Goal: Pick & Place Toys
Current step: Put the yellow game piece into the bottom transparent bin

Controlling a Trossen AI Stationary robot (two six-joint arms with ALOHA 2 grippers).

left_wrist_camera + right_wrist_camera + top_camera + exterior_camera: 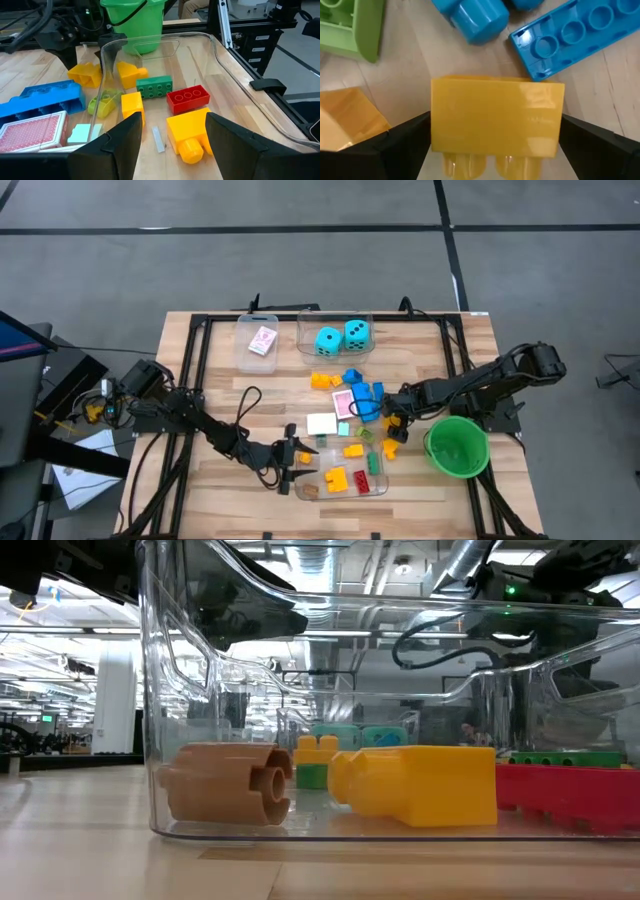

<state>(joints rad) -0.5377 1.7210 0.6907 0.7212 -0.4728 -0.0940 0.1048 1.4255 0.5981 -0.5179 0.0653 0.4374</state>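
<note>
A yellow brick (pixel 497 120) lies on the table among loose toys, with blue bricks (pixel 575 40) and a green one (pixel 350 25) beside it. My right gripper (pixel 390 418) points down over it, open, one finger at each short end. My left gripper (pixel 297 457) stands open at the left end of a clear tub (pixel 220 55) near the front edge. It looks along the tub's floor, where a red brick (pixel 187 98), a green brick (pixel 155 86) and yellow bricks (pixel 187 132) lie. Two cyan dice (pixel 342 336) sit in a far tub. My right gripper comes at the yellow brick from above, its fingers (pixel 395 145) level with the brick's short ends (pixel 437 125). The brick fills the gap between them, and I cannot tell whether they touch it. It lies flat on the table.
A green round bucket (pixel 457 446) stands at the right, close to my right arm. Another clear tub with a pink card (pixel 258 342) stands at the far left. A pink card (pixel 345 402) and a white one (pixel 321 424) lie mid-table.
</note>
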